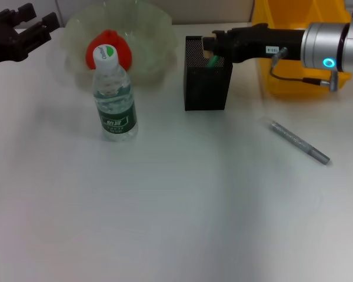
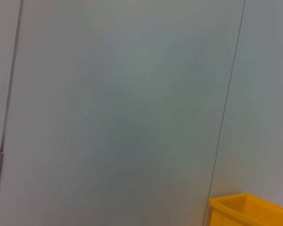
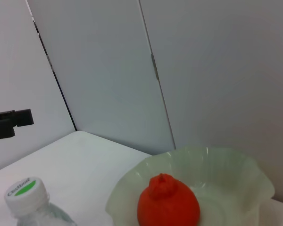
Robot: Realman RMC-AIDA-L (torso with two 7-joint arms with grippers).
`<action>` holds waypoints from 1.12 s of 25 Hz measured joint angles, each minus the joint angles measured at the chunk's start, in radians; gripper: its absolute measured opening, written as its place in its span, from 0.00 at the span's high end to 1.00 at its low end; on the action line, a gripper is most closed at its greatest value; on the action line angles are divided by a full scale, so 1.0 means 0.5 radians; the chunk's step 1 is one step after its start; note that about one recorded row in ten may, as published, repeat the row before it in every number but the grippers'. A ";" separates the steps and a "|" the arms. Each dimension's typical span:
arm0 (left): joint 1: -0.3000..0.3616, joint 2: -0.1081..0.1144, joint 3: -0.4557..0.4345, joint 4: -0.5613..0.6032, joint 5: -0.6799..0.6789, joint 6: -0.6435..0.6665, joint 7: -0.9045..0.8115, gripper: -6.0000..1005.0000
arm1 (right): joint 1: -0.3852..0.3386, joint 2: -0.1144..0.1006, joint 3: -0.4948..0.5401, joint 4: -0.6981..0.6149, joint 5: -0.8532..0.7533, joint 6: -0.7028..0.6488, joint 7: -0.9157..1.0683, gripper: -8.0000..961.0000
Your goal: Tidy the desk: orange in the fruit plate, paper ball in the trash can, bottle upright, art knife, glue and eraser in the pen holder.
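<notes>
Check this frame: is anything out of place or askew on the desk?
One thing: the grey art knife lies loose on the table, apart from the pen holder. The bottle stands upright, the orange sits in the fruit plate. The right gripper is over the holder; the left gripper is off at the far corner.

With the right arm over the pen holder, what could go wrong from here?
1. The right gripper sits at the rim of the pen holder with a green item at the opening; it might catch the rim or tip the holder.
2. The knife lies on the desk, so it could be missed.
3. The bottle stands close to the fruit plate; a passing arm could knock it.
</notes>
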 joint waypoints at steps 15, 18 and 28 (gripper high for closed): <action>0.001 -0.004 -0.020 -0.002 0.003 0.011 -0.014 0.40 | -0.102 -0.015 -0.310 -0.320 -0.022 -0.041 0.361 0.52; -0.004 -0.005 -0.020 0.000 0.004 0.011 -0.031 0.40 | -0.196 -0.026 -0.462 -0.651 -0.120 -0.187 0.709 0.43; -0.042 -0.006 -0.005 -0.002 0.010 0.000 -0.070 0.40 | -0.203 -0.011 -0.738 -1.650 -1.361 -0.920 1.964 0.45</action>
